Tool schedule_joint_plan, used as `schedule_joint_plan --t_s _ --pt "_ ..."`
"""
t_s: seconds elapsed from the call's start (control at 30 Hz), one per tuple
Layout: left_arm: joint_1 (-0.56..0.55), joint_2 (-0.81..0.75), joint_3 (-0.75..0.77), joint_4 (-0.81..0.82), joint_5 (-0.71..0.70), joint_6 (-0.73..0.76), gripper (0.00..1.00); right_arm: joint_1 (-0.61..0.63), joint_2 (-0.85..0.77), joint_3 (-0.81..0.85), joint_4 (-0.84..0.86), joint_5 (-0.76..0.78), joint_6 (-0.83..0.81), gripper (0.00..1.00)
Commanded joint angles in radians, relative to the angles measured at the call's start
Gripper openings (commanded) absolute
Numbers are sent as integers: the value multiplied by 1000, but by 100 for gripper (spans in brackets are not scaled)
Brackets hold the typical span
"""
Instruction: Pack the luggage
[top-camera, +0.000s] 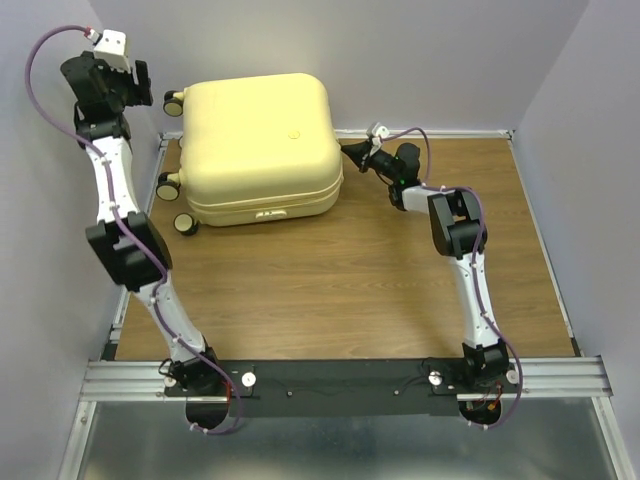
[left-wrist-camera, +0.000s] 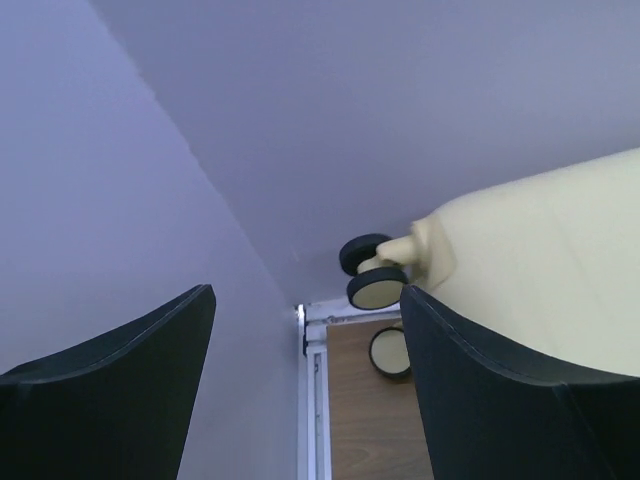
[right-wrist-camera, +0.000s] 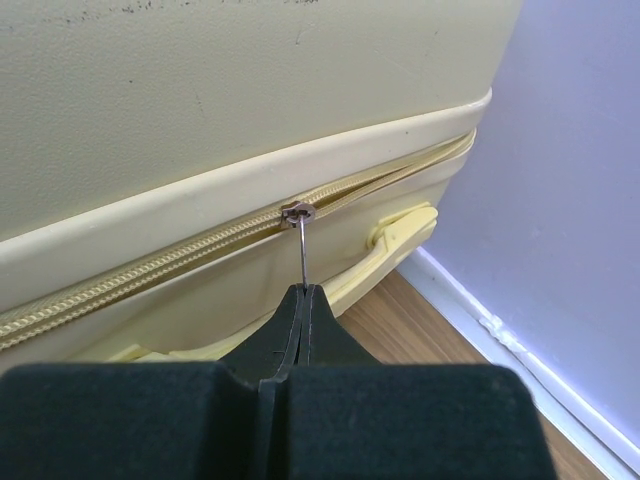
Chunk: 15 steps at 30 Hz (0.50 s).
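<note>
The pale-yellow luggage lies flat and closed at the back of the table, wheels to the left. My right gripper is at its right side. In the right wrist view the gripper is shut on the thin metal zipper pull, whose slider sits on the zipper seam near the suitcase's corner. My left gripper is raised high at the back left, near the wall, open and empty. In its wrist view it sees the wheels and a part of the shell.
Grey walls close the table on the left, back and right. A white rail runs along the wall base just beside the suitcase's corner. A yellow side handle sits below the zipper. Bare wooden tabletop lies in front of the suitcase.
</note>
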<state>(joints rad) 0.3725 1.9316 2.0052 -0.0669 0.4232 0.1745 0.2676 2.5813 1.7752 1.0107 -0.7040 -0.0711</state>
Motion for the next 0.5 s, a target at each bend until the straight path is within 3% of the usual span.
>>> schedule_joint_plan --t_s 0.0,0.07,0.33,0.47 --pt "-26 280 283 -266 -115 -52 64 -28 -49 -30 17 2 -38 1" --pt "-35 300 281 -283 -107 -52 57 -28 -62 -37 16 -9 -44 1" --pt "-132 398 219 -284 -138 29 63 -13 -118 -111 9 -72 -59 1" --pt "-178 448 236 -313 45 134 64 -1 -157 -178 11 -97 -62 0"
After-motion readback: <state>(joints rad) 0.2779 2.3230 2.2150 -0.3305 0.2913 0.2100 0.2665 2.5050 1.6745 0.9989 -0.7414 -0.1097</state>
